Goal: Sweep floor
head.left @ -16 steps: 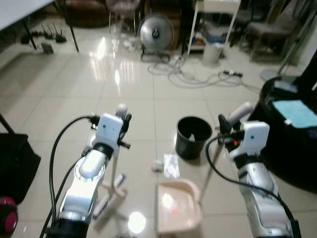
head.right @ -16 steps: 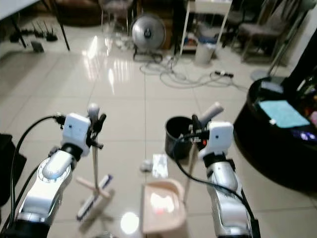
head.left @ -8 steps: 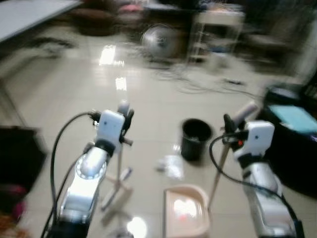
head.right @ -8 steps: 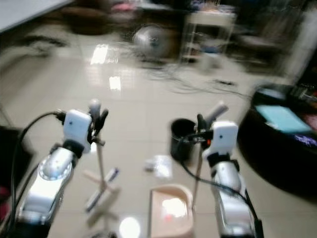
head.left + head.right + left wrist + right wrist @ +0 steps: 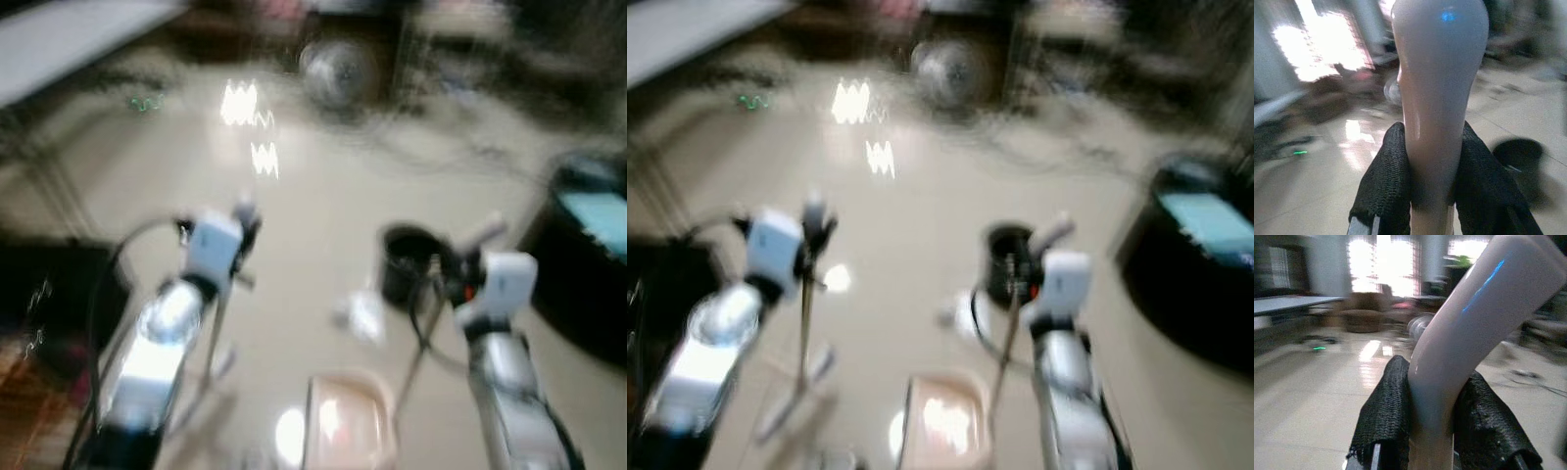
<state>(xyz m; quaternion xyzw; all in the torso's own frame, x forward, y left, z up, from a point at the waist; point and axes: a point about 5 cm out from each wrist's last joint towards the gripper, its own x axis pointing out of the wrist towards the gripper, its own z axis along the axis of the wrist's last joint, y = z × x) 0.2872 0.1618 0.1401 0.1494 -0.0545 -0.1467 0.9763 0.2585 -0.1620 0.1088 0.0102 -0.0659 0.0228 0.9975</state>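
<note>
The head views are blurred. At the left, the left gripper (image 5: 1432, 196) is clamped on the broom (image 5: 1437, 98) handle, the broom upright on the tiled floor (image 5: 304, 225). In the middle, the pink dustpan (image 5: 345, 431) lies on the floor, contents unclear. Beyond it stands a black bin (image 5: 407, 262), its inside too dark to read, with a pale scrap (image 5: 361, 315) beside it. The right gripper (image 5: 1432, 431) is clamped on the dustpan handle (image 5: 1474, 333).

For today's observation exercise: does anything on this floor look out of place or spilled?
Yes. A pale scrap of litter lies loose on the tiled floor beside the black bin rather than inside it, ahead of the dustpan. The picture is too blurred to tell what it is.
</note>
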